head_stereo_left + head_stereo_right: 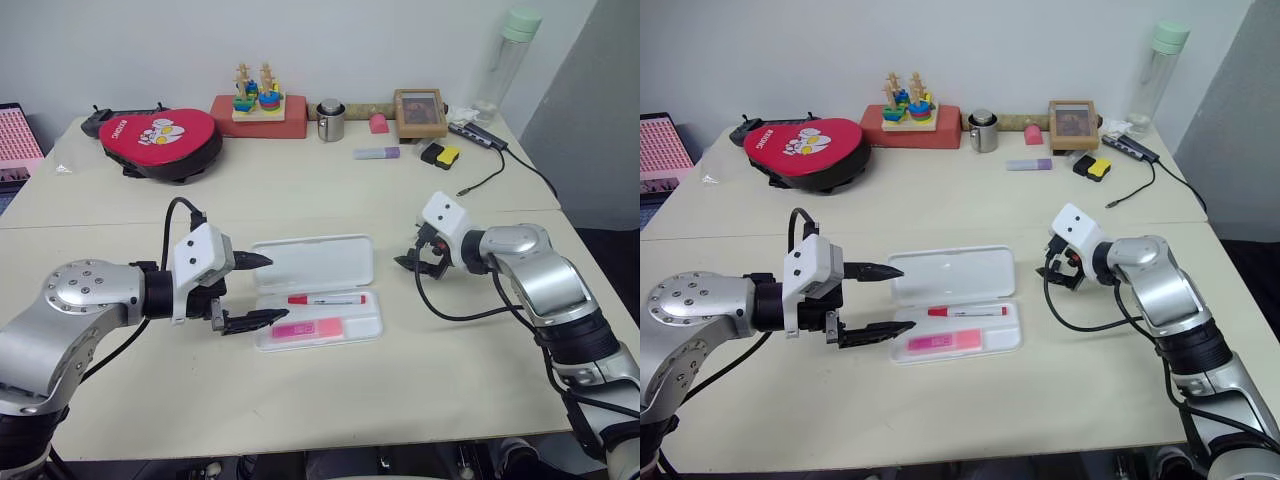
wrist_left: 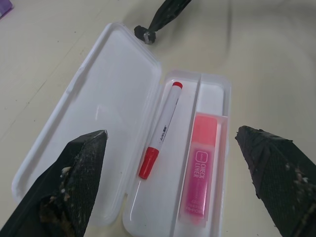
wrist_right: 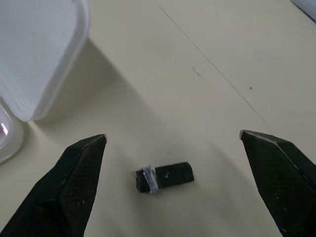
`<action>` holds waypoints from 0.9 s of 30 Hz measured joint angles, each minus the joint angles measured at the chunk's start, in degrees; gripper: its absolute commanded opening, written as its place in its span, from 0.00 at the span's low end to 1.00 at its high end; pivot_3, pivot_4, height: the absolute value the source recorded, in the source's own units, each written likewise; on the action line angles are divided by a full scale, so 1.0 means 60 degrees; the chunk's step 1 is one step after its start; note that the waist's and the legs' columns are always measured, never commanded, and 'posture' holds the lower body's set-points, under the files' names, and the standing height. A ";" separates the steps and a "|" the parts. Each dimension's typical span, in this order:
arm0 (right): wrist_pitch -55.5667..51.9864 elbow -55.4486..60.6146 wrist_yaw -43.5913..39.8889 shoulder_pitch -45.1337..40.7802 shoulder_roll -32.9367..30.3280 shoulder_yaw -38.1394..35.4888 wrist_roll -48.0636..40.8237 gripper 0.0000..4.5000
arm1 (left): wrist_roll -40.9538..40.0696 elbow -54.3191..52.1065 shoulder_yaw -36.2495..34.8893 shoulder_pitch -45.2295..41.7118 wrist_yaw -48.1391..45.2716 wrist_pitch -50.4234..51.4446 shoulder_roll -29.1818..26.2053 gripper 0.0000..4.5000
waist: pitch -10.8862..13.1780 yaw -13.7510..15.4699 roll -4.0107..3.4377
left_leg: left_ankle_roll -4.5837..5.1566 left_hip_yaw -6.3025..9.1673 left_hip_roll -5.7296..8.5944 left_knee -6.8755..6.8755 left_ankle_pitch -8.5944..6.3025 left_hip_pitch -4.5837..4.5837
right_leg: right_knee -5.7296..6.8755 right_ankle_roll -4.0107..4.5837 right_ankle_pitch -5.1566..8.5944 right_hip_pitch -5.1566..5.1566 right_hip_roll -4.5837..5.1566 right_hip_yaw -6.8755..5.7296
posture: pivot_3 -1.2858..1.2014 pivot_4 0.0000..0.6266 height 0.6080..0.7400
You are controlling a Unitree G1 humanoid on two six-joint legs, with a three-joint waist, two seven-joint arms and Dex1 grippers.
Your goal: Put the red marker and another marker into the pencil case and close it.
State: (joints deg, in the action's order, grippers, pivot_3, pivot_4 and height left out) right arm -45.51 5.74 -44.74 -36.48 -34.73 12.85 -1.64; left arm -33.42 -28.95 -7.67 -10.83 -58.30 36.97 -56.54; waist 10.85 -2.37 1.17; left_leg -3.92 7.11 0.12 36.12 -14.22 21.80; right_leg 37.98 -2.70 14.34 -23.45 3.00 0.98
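- Table (image 1: 330,390): big beige top; clutter along far edge, work area near robot.
- Red pad (image 1: 160,135) w/ cartoon print, far left of table.
- Clear bottle (image 1: 506,60) w/ pale green cap, far right corner.
- Pencil case (image 1: 345,258): white, lies open mid-table, lid flat on table on far side of the tray, tray nearer robot.
- Left gripper (image 1: 252,290): just beside case's left end, fingers spread wide, holding nothing; one tip by the lid's edge, other by the tray's edge.
- Right gripper (image 1: 419,262): right of case, apart from it, low over table, fingers wide apart & empty.
- Another marker (image 2: 200,170): pink highlighter, lies flat in tray's near compartment, twd left end.
- Red marker (image 2: 162,129): in tray's far compartment, next to hinge, parallel to highlighter, cap twd left gripper.
- Lilac marker (image 1: 376,153): far side, near steel cup (image 1: 331,121).
- Small black block (image 3: 164,177) w/ pale band on table between right gripper's fingers.
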 measured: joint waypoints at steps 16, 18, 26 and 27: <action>-0.4043 0.1380 0.2140 0.0269 0.1785 -0.1196 -0.0931 0.77 | 0.0346 0.0002 0.0366 -0.0001 0.0054 -0.0199 0.0089 1.00 | 0.0000 -0.0002 0.0000 | 0.0000 0.0001 0.0000 0.0000 0.0000 0.0001 | 0.0001 0.0001 -0.0001 -0.0002 -0.0001 0.0000 | 0.52 0.24 1.00; -0.4231 0.1437 0.2373 0.0269 0.1886 -0.1249 -0.1030 0.66 | 0.0351 0.0002 0.0369 -0.0001 0.0054 -0.0200 0.0094 1.00 | 0.0000 -0.0002 0.0000 | 0.0001 0.0001 0.0000 0.0000 0.0000 0.0001 | 0.0001 0.0001 0.0000 -0.0001 -0.0001 0.0001 | 0.52 0.24 1.00; -0.4435 0.1455 0.2911 0.0265 0.2007 -0.1422 -0.1118 0.21 | 0.0433 0.0020 0.0470 -0.0002 0.0063 -0.0240 0.0174 1.00 | 0.0000 -0.0007 0.0000 | 0.0001 0.0001 0.0001 -0.0001 0.0000 0.0002 | 0.0000 0.0001 0.0000 -0.0001 -0.0001 0.0001 | 0.52 0.24 1.00; -0.4435 0.1455 0.2937 0.0266 0.1992 -0.1422 -0.1133 0.13 | 0.0472 0.0028 0.0493 -0.0002 0.0062 -0.0241 0.0190 1.00 | 0.0000 -0.0008 0.0000 | 0.0001 0.0000 0.0000 -0.0001 0.0000 0.0002 | 0.0000 0.0000 0.0000 -0.0002 -0.0002 0.0000 | 0.52 0.24 1.00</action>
State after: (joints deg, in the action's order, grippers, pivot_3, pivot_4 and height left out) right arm -72.12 14.46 -27.12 -34.88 -22.78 4.32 -8.43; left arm -30.59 -28.78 -4.71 -10.84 -57.93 35.52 -55.40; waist 10.85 -2.42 1.17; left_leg -3.92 7.12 0.13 36.12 -14.22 21.81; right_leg 37.98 -2.70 14.34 -23.46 2.99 0.98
